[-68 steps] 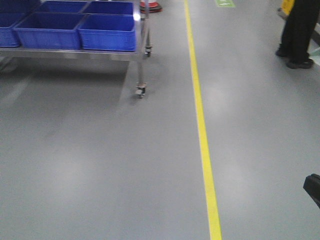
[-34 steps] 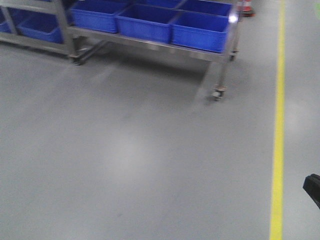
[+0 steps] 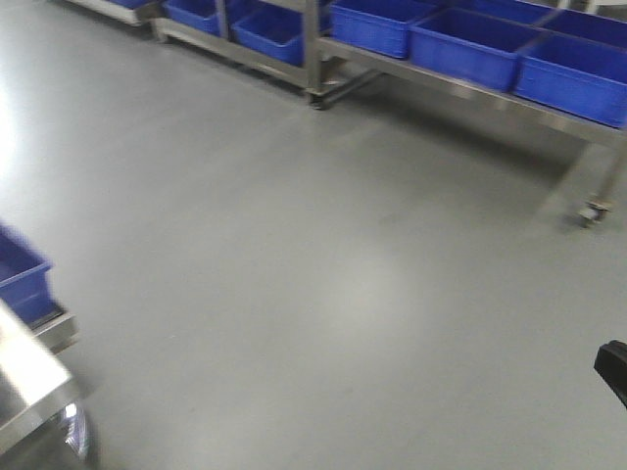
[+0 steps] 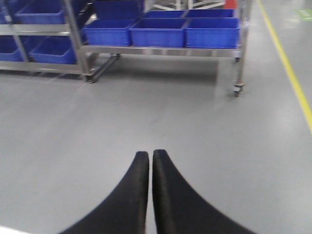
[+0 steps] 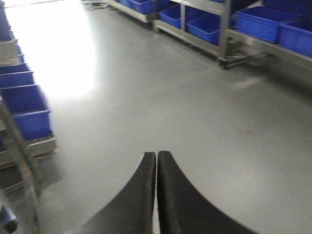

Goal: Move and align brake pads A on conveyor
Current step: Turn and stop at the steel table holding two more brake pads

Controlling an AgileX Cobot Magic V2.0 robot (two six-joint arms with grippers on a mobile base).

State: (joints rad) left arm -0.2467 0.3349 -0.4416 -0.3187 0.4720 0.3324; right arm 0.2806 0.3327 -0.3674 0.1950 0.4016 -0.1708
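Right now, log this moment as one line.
left gripper: shut, empty | right gripper: shut, empty | pads: not in view | around: grey floor, blue bins on steel racks

The left tool and right tool each have two curved, matte black fingers

The grey floor is smooth and shiny. In the front view, metal shelves with blue bins stand from 12 to 2 o'clock. In the left wrist view, a yellow line runs at 2 o'clock.
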